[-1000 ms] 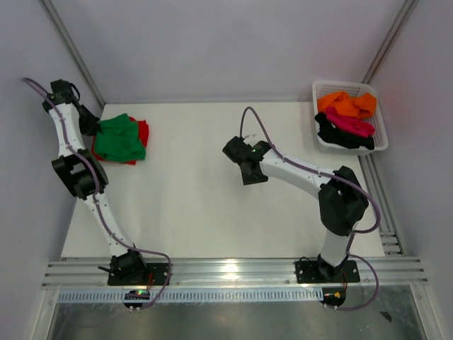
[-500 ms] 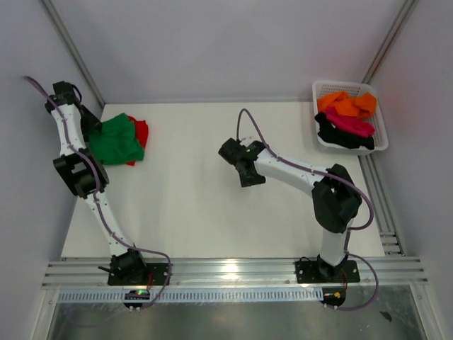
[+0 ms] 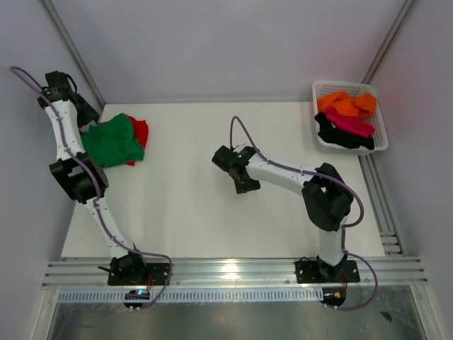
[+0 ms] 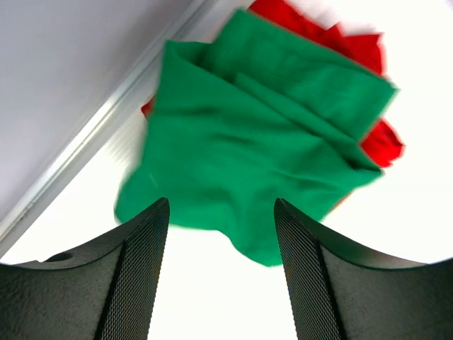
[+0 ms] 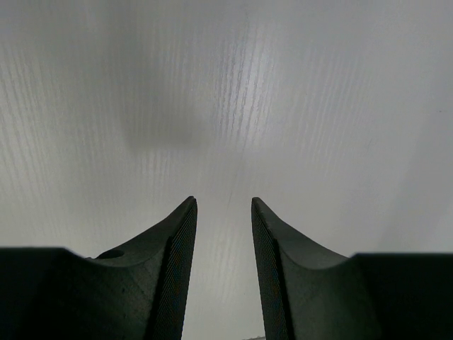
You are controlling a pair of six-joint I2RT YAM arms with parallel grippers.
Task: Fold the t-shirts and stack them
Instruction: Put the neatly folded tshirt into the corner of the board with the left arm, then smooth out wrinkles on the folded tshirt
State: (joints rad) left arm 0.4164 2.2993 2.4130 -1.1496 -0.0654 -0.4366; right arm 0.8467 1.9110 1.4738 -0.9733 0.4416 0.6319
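Far-left corner of the bench [image 3: 212,212]: green t-shirt [image 3: 112,142] lies folded on top of the red t-shirt [image 3: 141,131], with red showing along its right edge. Left pincer [image 4: 219,212] hangs just above the green one, jaws apart, nothing between them. Right pincer [image 5: 224,205] is mid-bench, jaws partly apart, empty over the bare surface. Orange t-shirt [image 3: 347,105], magenta t-shirt [image 3: 352,124] and black t-shirt [image 3: 333,131] sit bunched in the white mesh basket [image 3: 382,134], far right.

Judgement: the stack holds two, three to go. Lift the left pincer straight clear so no finger snags the fold. Take the orange shirt alone; it seems to lie uppermost.
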